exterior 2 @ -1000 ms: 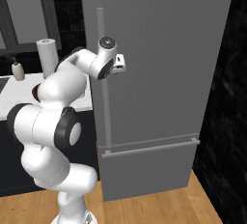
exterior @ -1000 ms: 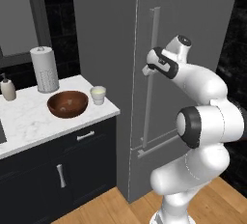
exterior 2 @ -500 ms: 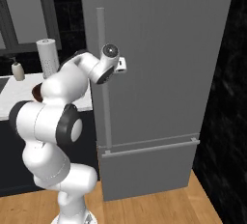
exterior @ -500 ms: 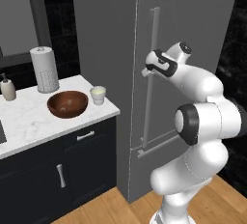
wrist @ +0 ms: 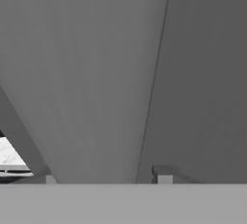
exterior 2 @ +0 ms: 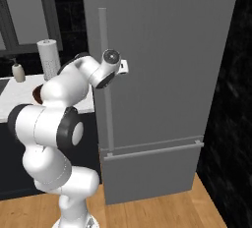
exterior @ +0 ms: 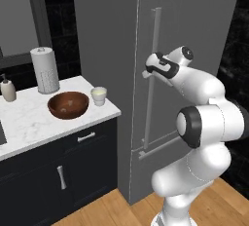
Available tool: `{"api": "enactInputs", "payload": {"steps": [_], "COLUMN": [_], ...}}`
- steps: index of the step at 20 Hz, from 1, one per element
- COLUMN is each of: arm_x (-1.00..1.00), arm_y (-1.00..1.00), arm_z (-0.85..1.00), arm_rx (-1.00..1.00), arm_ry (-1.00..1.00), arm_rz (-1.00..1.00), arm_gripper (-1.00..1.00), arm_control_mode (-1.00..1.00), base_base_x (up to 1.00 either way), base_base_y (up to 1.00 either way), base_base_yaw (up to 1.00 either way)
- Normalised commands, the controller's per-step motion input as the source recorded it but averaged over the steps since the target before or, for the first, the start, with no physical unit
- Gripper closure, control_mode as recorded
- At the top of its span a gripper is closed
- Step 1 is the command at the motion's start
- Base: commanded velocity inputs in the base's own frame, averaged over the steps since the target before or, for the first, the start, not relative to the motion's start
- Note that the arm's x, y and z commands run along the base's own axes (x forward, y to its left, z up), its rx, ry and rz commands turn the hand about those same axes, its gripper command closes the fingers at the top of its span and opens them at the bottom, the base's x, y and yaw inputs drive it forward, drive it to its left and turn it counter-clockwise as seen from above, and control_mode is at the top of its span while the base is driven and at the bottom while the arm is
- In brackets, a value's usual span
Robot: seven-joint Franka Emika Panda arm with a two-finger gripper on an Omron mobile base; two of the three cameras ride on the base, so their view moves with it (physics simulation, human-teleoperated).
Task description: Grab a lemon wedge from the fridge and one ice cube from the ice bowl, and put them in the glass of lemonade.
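Here, at the closed door of the fridge (exterior: 194,20), the robot's gripper (exterior: 150,69) sits at the long vertical bar handle (exterior: 154,40), roughly at the bar's mid-height. The first step of the job is in hand: getting the fridge open so that a lemon wedge can be fetched from inside. The door is flush and shut, so the wedge itself is hidden behind it. In the base views the claw presses up to the handle with its fingers on either side of the bar, but whether they have clamped onto it or stand apart cannot be told; the hand view looks straight at grey door panel and the handle's length (wrist: 116,97), with the fingertips just in sight near the bottom edge.

Left of the fridge, on the white marble counter (exterior: 29,122), the other things wait: the reddish-brown ice bowl (exterior: 68,104) and, just beside it on the side nearer the fridge, the glass of lemonade (exterior: 98,95). Farther from the fridge stand a paper-towel roll (exterior: 44,69) and a soap dispenser (exterior: 7,88).

The next move, by this reading, calls for a firm hold on the bar, then a pull along the door's arc, wide enough to expose the shelves. A loose grip would likely slip off the smooth handle.
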Motion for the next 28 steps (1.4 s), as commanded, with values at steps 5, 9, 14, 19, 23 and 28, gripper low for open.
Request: {"api": "enactInputs", "payload": {"steps": [5, 9, 14, 19, 23, 28], "arm_x": [-0.06, -0.2, -0.41, -0.76, -0.8, -0.67], "arm_y": [-0.47, -0.97, -1.0, -1.0, -1.0, -1.0], "arm_z": [0.0, 0.17, 0.13, 0.06, 0.0, 0.01], "arm_rx": [0.0, 0.03, 0.07, 0.11, 0.13, 0.12], "arm_ry": [-0.07, 0.0, 0.0, -0.01, 0.0, 0.0], "arm_rz": [0.0, -0.02, -0.04, -0.04, -0.04, -0.03], "arm_gripper": [1.0, 1.0, 1.0, 1.0, 1.0, 1.0], "arm_control_mode": [-1.0, -1.0, -1.0, -1.0, -1.0, -1.0], "base_base_x": [0.0, 0.0, 0.0, 0.0, 0.0, 0.0], "base_base_y": [0.0, 0.0, 0.0, 0.0, 0.0, 0.0], "base_base_yaw": [0.0, 0.0, 0.0, 0.0, 0.0, 0.0]}}
